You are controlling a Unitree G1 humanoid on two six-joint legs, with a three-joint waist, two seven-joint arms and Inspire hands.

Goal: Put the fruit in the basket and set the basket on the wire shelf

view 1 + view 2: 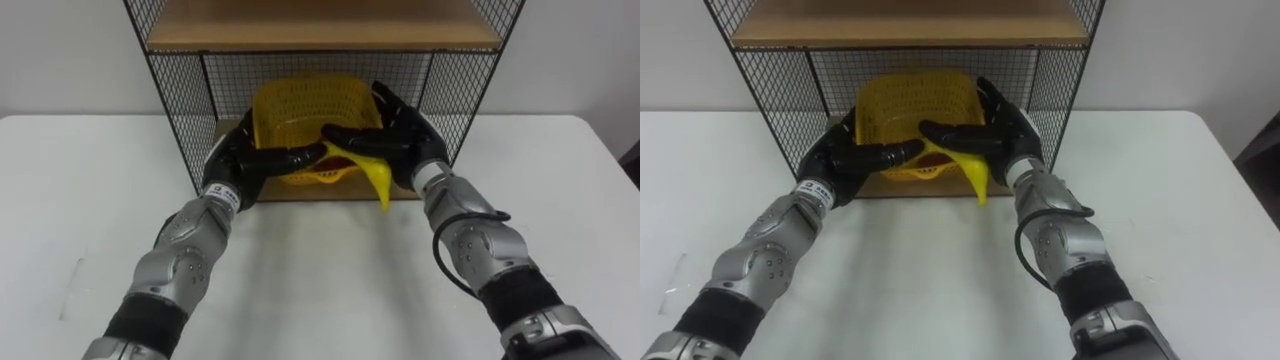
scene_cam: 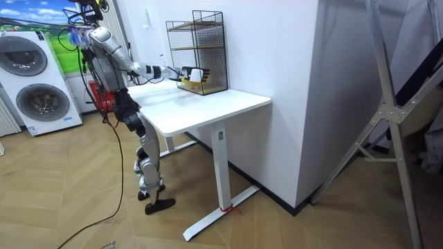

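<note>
The yellow mesh basket (image 1: pixel 300 105) sits in the lower compartment of the black wire shelf (image 1: pixel 175 110), on its wooden bottom board. My left hand (image 1: pixel 245 160) lies against the basket's front left, fingers stretched rightward along the rim. My right hand (image 1: pixel 405 135) presses its right side with fingers spread and straight, thumb across the front. A yellow banana-like object droops out over the shelf's front edge below the right thumb. I cannot make out any fruit inside the basket. In the room view the robot stands at the table's end, both arms reaching to the shelf (image 2: pixel 197 52).
The shelf stands at the back of a white table (image 1: pixel 90 200) against a white wall. A wooden upper board (image 1: pixel 320 25) closes the compartment from above. Wire walls flank the basket on both sides. Washing machines (image 2: pixel 38 86) stand behind the robot.
</note>
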